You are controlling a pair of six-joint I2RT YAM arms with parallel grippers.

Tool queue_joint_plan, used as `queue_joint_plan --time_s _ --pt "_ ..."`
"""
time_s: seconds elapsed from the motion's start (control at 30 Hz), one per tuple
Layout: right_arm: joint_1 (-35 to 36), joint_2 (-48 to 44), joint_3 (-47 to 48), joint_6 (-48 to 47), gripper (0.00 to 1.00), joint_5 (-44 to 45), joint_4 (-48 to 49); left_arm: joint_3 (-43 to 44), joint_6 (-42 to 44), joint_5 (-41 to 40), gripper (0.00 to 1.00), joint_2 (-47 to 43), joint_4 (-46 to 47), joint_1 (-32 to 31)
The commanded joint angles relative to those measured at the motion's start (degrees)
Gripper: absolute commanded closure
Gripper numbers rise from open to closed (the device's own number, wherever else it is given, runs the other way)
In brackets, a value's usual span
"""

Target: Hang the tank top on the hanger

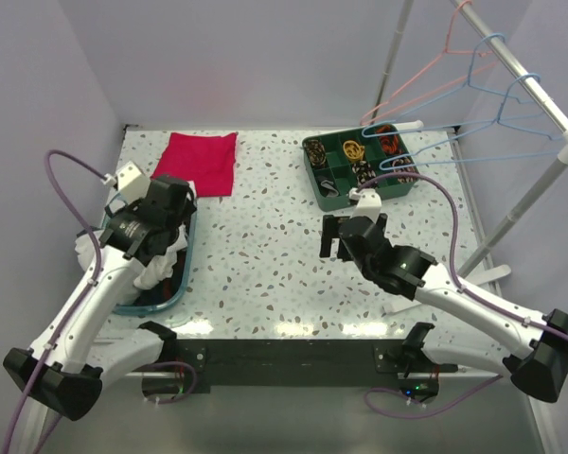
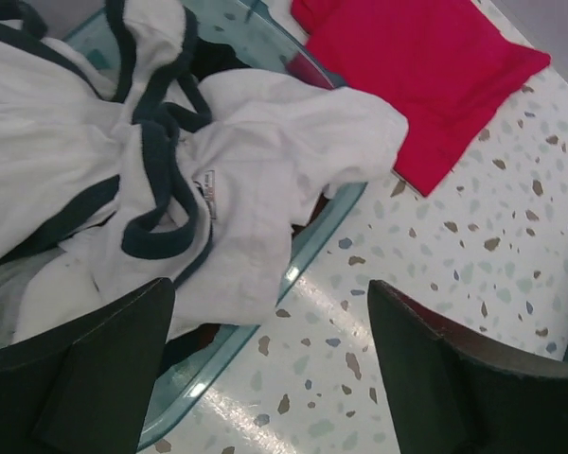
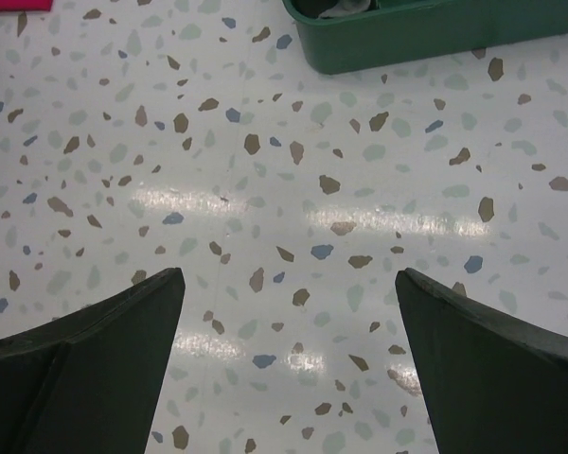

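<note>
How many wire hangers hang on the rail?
3, on the rail at the far right: pink hanger, upper blue hanger, lower blue hanger. Overlapping wires may hide more.

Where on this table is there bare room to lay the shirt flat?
Bare table runs down the middle, between the red cloth and green tray at the back, and between the blue basket and right gripper nearer the front. Crowded: the left edge, where the tank top overflows the basket.
</note>
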Motion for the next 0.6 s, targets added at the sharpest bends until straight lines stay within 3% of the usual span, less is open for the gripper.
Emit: queue_joint_plan --time_s 0.0,0.17,0.57 --pt "0.2 1.9 2.0 -0.5 0.01 -2.0 2.1 -1.4 -5.9 -9.7 0.16 -2.1 -5.7 4.1" --pt "0.1 2.1 1.5 -0.4 0.01 -3.2 2.0 -4.7 -6.0 -7.0 0.3 -1.4 -1.8 9.5" --pt "0.2 0.2 0.6 -0.9 0.01 -2.5 0.0 -17.1 -8.9 -2.9 0.46 0.2 8.6 15.8"
